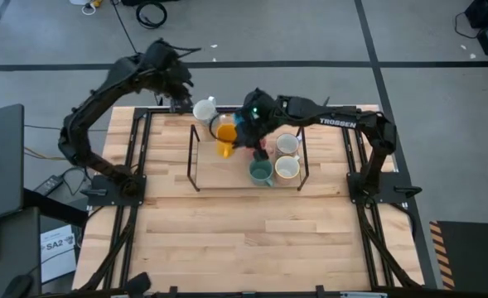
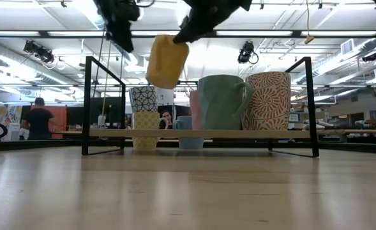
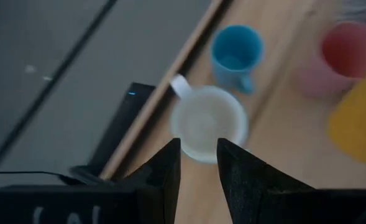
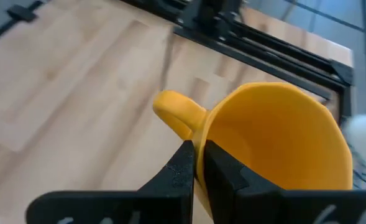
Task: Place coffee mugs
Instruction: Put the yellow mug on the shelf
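My right gripper point(image 4: 198, 171) is shut on the orange mug point(image 1: 225, 142), which hangs in the air over the table's far middle and shows tilted in the low view point(image 2: 166, 61). My left gripper point(image 3: 198, 158) is open and high above a white mug point(image 3: 207, 122) that stands at the far edge point(image 1: 204, 109); it touches nothing. A blue mug point(image 3: 235, 50) and a pink mug point(image 3: 349, 50) stand nearby. The green mug point(image 1: 261, 172) and two white mugs point(image 1: 287, 145) point(image 1: 287, 169) stand upright on the raised wooden shelf. My right gripper pinches the orange mug's rim wall point(image 4: 202, 134) right beside the handle point(image 4: 173, 112), one finger inside the cup and one outside. The fingers come slanting from above and from the table's right. The mug is lifted clear and tilted.
A black metal frame point(image 1: 194, 157) stands around the mugs, with posts point(image 2: 85, 108) point(image 2: 312, 108) on both sides. Patterned mugs point(image 2: 267, 99) point(image 2: 143, 99) show in the low view. The near half of the wooden table point(image 1: 252, 240) is bare. A person point(image 2: 39, 118) stands in the room behind.
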Controlling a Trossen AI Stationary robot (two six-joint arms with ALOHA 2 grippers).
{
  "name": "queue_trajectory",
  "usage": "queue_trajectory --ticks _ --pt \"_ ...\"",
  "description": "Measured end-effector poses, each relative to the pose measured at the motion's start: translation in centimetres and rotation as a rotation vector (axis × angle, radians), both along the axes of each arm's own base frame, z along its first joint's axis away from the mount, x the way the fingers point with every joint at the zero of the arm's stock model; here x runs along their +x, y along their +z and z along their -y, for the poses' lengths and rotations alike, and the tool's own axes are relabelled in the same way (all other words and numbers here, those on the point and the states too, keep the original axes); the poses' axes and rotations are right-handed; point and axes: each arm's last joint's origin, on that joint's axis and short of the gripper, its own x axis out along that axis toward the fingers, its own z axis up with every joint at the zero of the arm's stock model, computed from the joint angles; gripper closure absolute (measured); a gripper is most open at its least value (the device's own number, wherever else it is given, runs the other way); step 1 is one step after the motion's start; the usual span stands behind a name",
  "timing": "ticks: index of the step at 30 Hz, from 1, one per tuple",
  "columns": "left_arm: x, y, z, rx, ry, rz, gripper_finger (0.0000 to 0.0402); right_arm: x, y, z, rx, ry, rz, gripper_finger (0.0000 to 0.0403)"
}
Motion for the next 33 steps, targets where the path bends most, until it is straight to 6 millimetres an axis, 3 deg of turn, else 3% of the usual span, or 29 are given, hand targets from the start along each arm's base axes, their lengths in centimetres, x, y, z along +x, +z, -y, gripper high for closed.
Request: queue_trajectory --ticks 5,13,19,24,33 --pt "-2.6 -0.6 1.8 -0.064 -0.043 0.101 0.0290 0.4 -0.6 -2.4 0.029 0.039 -0.029 0.0373" --pt "-5.5 -6.3 5.0 -0.025 0.015 0.246 0.0290 0.8 -2.2 -3.8 -0.050 -0.043 -0.062 0.0373" --pt "-6.8 -9.0 6.5 -0.002 0.032 0.293 0.0290 0.7 -4.1 -4.1 -0.028 -0.133 -0.125 0.0373" --pt "-7.1 -9.9 6.9 -0.011 0.049 0.309 0.0290 0.5 -5.1 -4.7 -0.012 -0.132 -0.158 0.0373" --pt "-6.7 -9.4 6.8 0.026 0.026 0.347 0.0290 0.5 -7.1 -5.3 -0.024 -0.144 -0.158 0.0373"
